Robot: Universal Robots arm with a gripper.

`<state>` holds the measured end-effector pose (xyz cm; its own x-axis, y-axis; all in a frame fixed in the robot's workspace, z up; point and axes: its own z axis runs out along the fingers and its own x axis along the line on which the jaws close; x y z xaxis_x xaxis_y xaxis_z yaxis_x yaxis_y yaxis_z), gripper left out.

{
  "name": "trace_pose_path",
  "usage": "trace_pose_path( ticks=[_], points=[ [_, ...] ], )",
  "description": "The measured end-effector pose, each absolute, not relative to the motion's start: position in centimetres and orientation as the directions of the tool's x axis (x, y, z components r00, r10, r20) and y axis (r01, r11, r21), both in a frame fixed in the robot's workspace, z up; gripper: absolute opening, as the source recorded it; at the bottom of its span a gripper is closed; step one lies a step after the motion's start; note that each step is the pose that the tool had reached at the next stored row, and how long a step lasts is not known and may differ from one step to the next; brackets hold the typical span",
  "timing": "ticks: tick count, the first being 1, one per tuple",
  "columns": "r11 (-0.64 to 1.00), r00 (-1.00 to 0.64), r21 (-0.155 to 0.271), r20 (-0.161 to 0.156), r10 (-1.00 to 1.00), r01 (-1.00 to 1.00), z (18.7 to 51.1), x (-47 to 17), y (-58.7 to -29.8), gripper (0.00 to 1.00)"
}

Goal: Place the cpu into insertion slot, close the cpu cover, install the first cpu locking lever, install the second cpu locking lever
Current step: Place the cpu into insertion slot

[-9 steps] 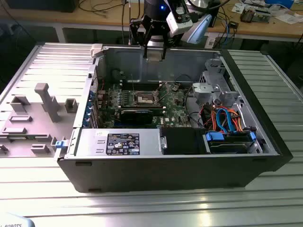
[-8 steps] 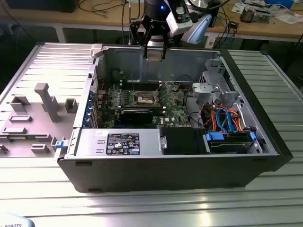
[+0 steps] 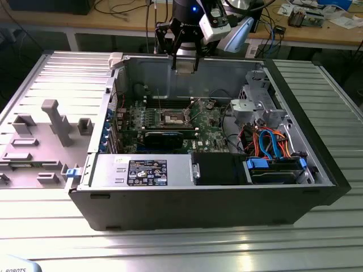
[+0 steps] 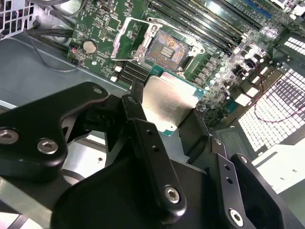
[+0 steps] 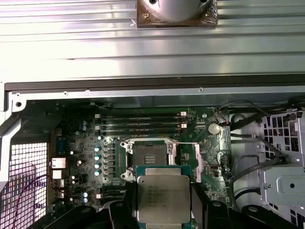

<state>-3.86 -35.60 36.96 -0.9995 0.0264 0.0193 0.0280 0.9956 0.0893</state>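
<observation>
My gripper (image 3: 184, 63) hangs above the open computer case, shut on the cpu (image 4: 167, 100), a flat silvery square chip also seen in the first wrist view (image 5: 163, 195). Black fingers (image 4: 143, 129) clamp two opposite edges of the chip. Below it on the green motherboard (image 3: 210, 127) lies the insertion slot (image 3: 174, 118), a dark square recess (image 5: 150, 155) with a metal rim (image 4: 167, 45), uncovered. The cpu cover (image 4: 128, 40) stands swung open along one side of the slot (image 5: 188, 160). The chip is well above the slot and apart from it.
A power supply with a label (image 3: 147, 171) fills the case's near side. A drive cage with blue and orange cables (image 3: 272, 147) is at the exterior view's right. Memory slots (image 5: 143, 121) run beside the socket. A grey moulded panel (image 3: 45, 136) lies outside, at the left.
</observation>
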Motion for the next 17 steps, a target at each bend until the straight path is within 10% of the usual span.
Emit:
trace_pose_path(
  ticks=[17],
  points=[
    [0.993, -0.997, 0.089, 0.019, 0.075, 0.076, 36.90, -3.91, -35.60, 0.54]
  ],
)
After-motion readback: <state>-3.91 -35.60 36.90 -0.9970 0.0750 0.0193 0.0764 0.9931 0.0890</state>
